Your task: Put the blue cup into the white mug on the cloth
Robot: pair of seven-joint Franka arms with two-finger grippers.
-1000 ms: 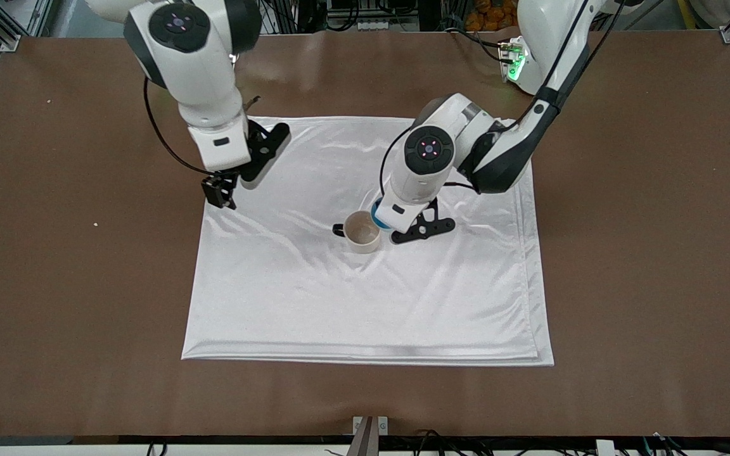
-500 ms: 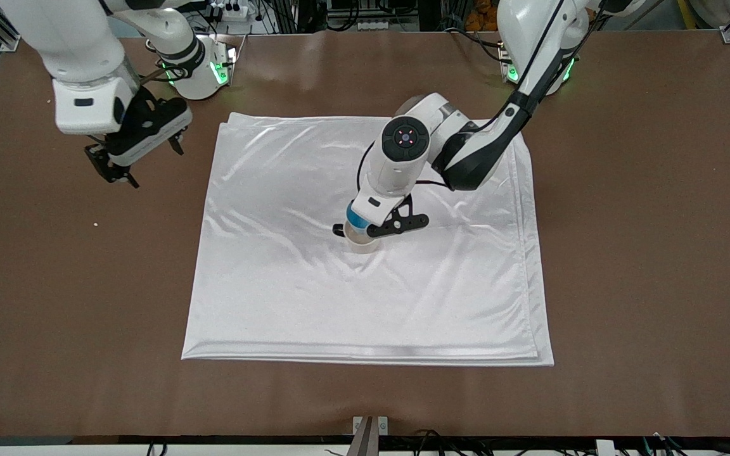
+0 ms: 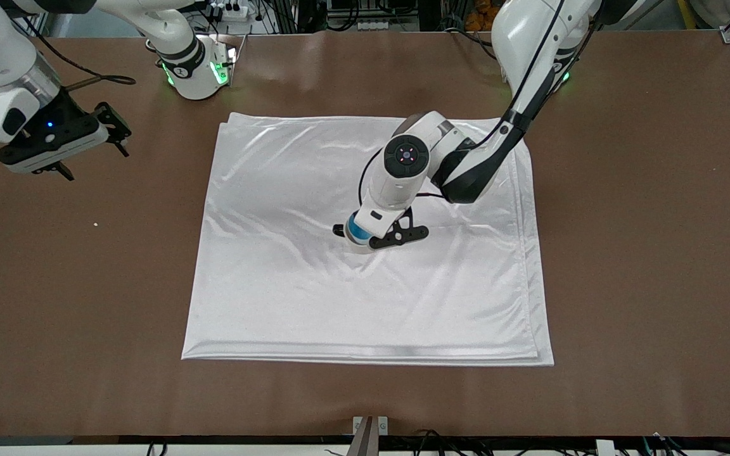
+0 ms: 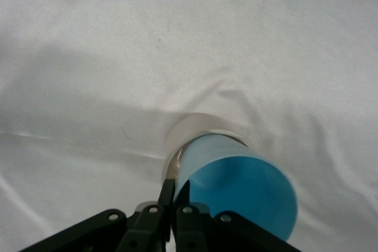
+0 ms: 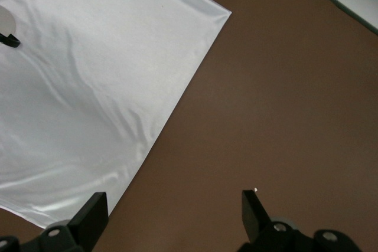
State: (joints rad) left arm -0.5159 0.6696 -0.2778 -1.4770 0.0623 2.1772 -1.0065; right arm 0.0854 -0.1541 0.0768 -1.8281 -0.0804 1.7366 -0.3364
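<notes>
The white mug point(image 3: 358, 246) stands on the white cloth point(image 3: 365, 304) near its middle, its black handle toward the right arm's end. My left gripper point(image 3: 366, 232) is shut on the rim of the blue cup point(image 3: 355, 227). In the left wrist view the blue cup point(image 4: 242, 187) is tilted with its lower end inside the mouth of the white mug point(image 4: 198, 127). There my left gripper point(image 4: 175, 196) pinches the cup's wall, one finger outside and one inside. My right gripper point(image 3: 94, 163) is open and empty over the bare table at the right arm's end, off the cloth.
The brown table point(image 3: 644, 253) surrounds the cloth on all sides. A tiny white crumb point(image 3: 96, 224) lies on the table near my right gripper point(image 5: 172, 213). The right wrist view shows a corner of the cloth point(image 5: 88, 87).
My left gripper carried the blue cup from beside the mug to over it and lowered it into the mug's mouth. My right arm swung off the cloth to the table's end.
</notes>
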